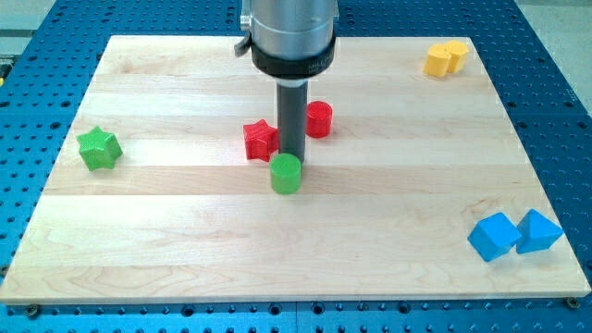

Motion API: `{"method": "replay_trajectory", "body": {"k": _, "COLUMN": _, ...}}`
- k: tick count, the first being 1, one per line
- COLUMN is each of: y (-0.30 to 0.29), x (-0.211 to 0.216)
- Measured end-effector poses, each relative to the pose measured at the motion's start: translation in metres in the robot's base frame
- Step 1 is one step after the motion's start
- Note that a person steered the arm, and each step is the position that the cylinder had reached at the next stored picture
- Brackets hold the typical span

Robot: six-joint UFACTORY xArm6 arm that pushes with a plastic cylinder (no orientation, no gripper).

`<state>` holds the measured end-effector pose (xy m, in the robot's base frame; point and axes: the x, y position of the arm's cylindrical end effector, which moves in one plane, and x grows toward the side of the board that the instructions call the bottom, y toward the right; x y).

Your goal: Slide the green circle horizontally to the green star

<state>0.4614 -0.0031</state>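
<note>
Rod descending onto wooden board (166, 222): my tip (292, 155) is touching the green circle (287, 174) from behind. The green star (99, 149) is sitting well apart at the view's left. I'm carrying no fingers, no containers showing.

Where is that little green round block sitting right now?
The green circle sits near the board's middle, just below my tip, with the red star up to its left. The green star is far off at the view's left.
</note>
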Motion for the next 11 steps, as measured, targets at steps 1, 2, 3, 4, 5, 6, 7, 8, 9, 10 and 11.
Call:
{"method": "replay_trajectory", "body": {"k": 1, "y": 0.018, "x": 0.018}}
{"method": "replay_trajectory", "body": {"k": 2, "y": 0.057, "x": 0.027}}
{"method": "replay_trajectory", "body": {"k": 3, "y": 0.048, "x": 0.062}}
{"method": "replay_trajectory", "body": {"k": 4, "y": -0.009, "x": 0.059}}
{"method": "replay_trajectory", "body": {"k": 5, "y": -0.079, "x": 0.031}}
{"method": "replay_trajectory", "body": {"k": 6, "y": -0.111, "x": 0.025}}
{"method": "replay_trajectory", "body": {"k": 7, "y": -0.101, "x": 0.025}}
{"method": "replay_trajectory", "body": {"k": 8, "y": -0.067, "x": 0.022}}
{"method": "replay_trajectory", "body": {"k": 9, "y": -0.043, "x": 0.023}}
{"method": "replay_trajectory", "body": {"k": 10, "y": -0.049, "x": -0.002}}
{"method": "replay_trajectory", "body": {"k": 11, "y": -0.092, "x": -0.013}}
